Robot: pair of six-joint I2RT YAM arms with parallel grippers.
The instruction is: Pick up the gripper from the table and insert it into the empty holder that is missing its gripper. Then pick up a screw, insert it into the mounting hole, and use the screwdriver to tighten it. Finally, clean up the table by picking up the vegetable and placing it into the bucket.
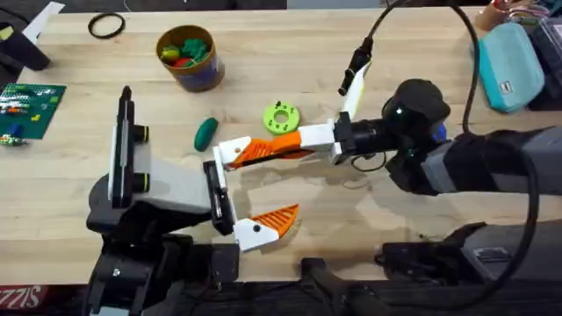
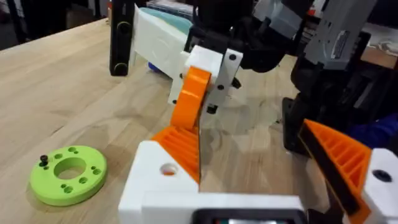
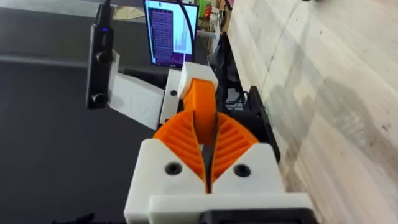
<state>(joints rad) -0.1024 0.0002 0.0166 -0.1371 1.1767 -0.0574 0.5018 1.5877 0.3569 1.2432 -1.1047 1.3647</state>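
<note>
Judging by the seating, push the finger (image 3: pixel 199 99) straight along the holder (image 1: pixel 216 180) slot, with no twist, until it seats flush. The left claw (image 1: pixel 274 186) gapes wide and empty. At its 12 o'clock, the right claw (image 1: pixel 268 149) is clamped on the finger. The screw (image 2: pixel 43 160) waits beyond.

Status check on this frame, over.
Left gripper open. Right gripper shut on orange-and-white gripper finger at left holder. Dark green vegetable on wooden table, outside yellow-tan bucket. Lime-green disc close beside grippers.
</note>
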